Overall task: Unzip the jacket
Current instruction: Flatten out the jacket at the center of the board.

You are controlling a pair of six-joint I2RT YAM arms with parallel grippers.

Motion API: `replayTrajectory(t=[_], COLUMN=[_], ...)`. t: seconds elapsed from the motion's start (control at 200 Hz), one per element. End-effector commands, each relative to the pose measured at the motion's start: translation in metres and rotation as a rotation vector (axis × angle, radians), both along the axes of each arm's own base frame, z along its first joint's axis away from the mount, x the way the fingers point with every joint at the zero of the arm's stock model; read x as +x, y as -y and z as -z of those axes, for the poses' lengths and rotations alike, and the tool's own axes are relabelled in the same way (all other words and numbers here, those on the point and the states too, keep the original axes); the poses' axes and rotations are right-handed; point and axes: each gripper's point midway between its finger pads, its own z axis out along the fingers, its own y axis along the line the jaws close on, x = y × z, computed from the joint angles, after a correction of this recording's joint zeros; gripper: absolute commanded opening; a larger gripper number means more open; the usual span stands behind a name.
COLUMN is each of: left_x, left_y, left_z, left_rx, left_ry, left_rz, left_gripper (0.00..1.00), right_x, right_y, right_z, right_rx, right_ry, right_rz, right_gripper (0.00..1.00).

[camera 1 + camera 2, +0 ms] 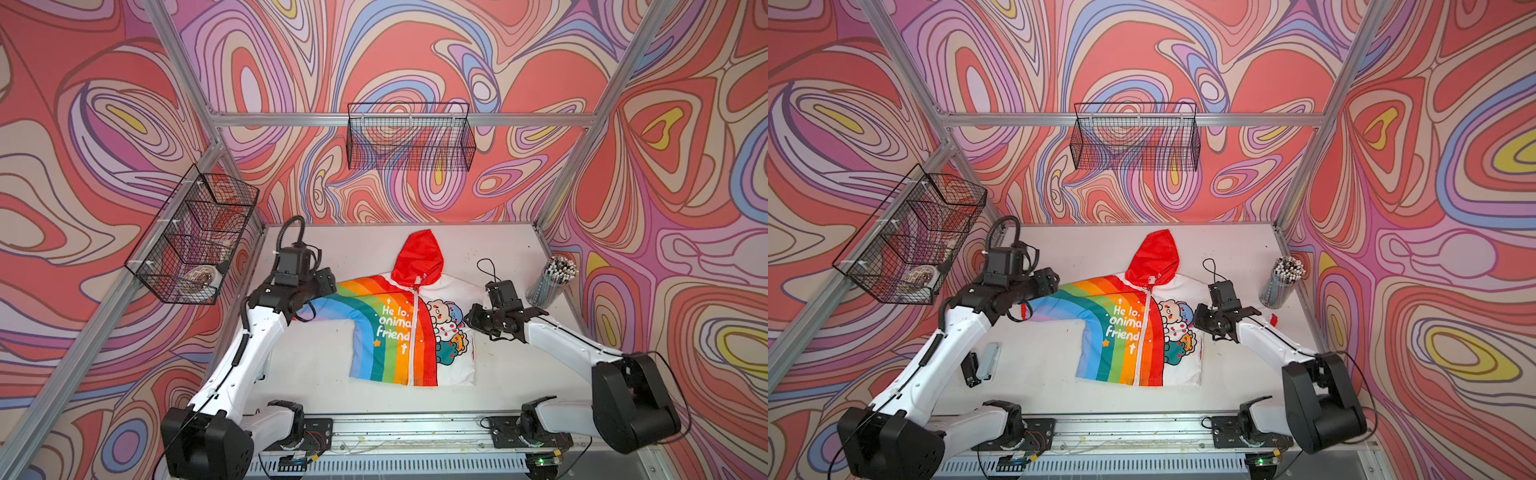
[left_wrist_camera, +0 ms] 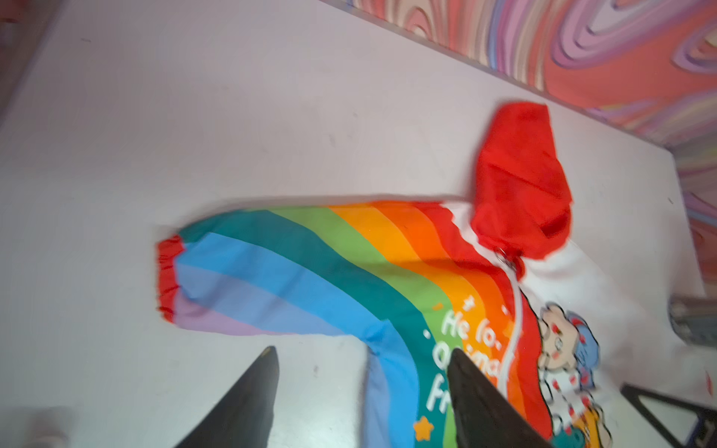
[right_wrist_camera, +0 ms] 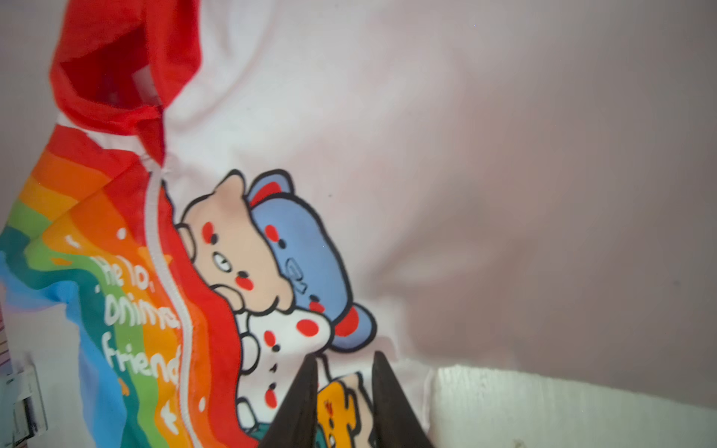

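Left tool [image 2: 364, 350] spread, right tool [image 3: 344, 355] slightly apart over zipped jacket [image 1: 395, 332]; pencils [image 1: 562, 266] bunched in clear cup [image 1: 540, 291].

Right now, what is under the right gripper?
The jacket's white half: a yellow cartoon animal shows between the right gripper's parted fingers. Whether they touch the cloth I cannot tell. In both top views the right arm covers most of that sleeve.
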Motion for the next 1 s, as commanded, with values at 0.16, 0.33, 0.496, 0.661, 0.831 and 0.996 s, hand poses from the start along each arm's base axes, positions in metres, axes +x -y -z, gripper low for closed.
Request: replayTrajectory(t=[0.16,0.33,0.496,0.661,0.831,0.996], left_x=[-0.062,-0.08,-0.099,-0.121,-0.148,-0.177], left_y=[0.122,0.144,0.144,0.147,0.15,0.161], left_z=[0.074,0.121,0.16,0.186,0.208,0.222], left_rx=[-0.035,0.017,0.041,0.032,0.054,0.041], left_ry=[-0.108,-0.195,-0.298,-0.352,-0.406,-0.442], left_rz=[0.361,0.432,0.439,0.447,0.45,0.465], left_gripper=[0.39,0.16,0.05,0.0,0.0,0.0], right_x=[-0.068,-0.097,-0.111,-0.124,-0.131,-0.131], right_y=[-0.025,-0.064,-0.064,-0.038,-0.013,-0.012], right_z=[-0.001,0.007,0.03,0.054,0.063,0.065], right_rx=[-0.046,0.052,-0.011,-0.162,-0.282,-0.292], right_ry=[-0.131,-0.173,-0.249,-0.351,-0.403,-0.419], right_rz=[-0.074,-0.184,-0.193,-0.152,-0.084,-0.061], right_gripper=[0.21,0.17,0.1,0.11,0.18,0.2])
